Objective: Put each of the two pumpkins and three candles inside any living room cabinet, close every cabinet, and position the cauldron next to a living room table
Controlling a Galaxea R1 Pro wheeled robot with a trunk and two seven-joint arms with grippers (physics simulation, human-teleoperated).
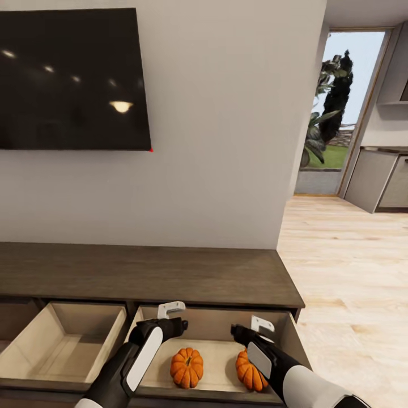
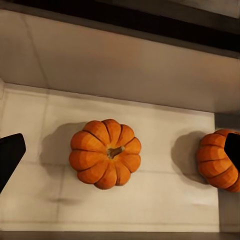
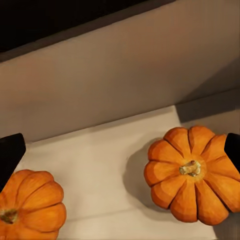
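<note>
Both pincers (image 1: 170, 310) (image 1: 262, 325) agape, empty, above pumpkins (image 1: 187, 367)

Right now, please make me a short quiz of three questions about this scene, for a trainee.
1. True or false: both pumpkins lie in the same open drawer of the cabinet.
2. Multiple choice: what hangs on the wall above the cabinet? A) a mirror B) a black television C) a shelf
3. Fill in: the left tool and the right tool are both ____ and hold nothing.

Key:
1. True. The left pumpkin and the right pumpkin rest apart on the pale drawer floor.
2. B
3. open
</note>
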